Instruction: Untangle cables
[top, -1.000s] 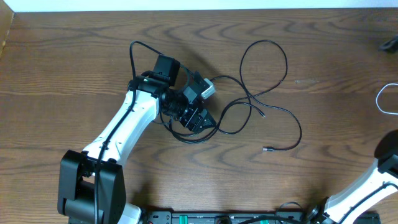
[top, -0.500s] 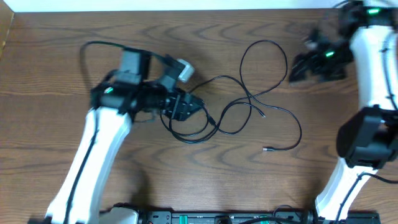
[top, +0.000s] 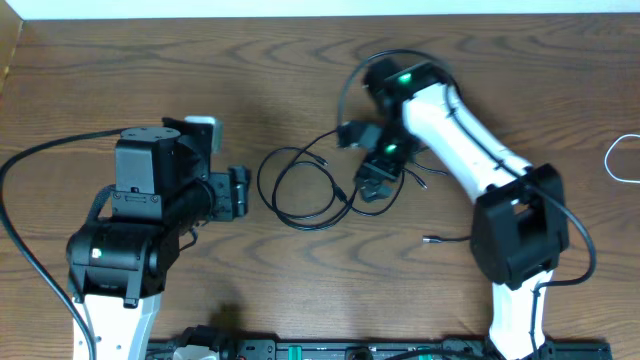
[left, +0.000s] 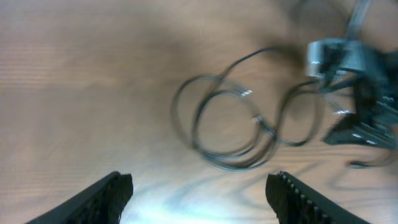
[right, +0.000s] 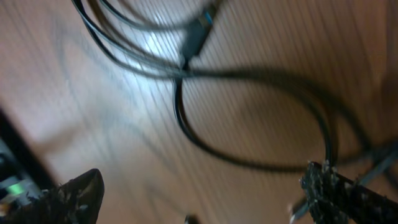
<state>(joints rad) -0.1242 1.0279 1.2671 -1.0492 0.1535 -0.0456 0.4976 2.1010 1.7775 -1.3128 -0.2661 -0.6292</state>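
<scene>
Counter (top: 120, 80): all cables (top: 300, 225) lie on it, none lifted.
Left gripper (top: 240, 190): jaws well apart, empty, just left of the black loops.
Right gripper (top: 372, 182): spread wide over the tangle's right side; looks empty, but the wrist view is blurred.
Progress: black loops overlap mid-counter, not yet separated; whitish cord (top: 608, 160) lies apart at the right edge.

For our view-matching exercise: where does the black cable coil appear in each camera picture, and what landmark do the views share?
Overhead: black cable coil lies just left of centre.
Left wrist: middle of the picture, slightly right.
Right wrist: only blurred black strands, likely part of it, crossing from top to right.
Shared landmark: the wood-grain table beneath it in all three.
</scene>
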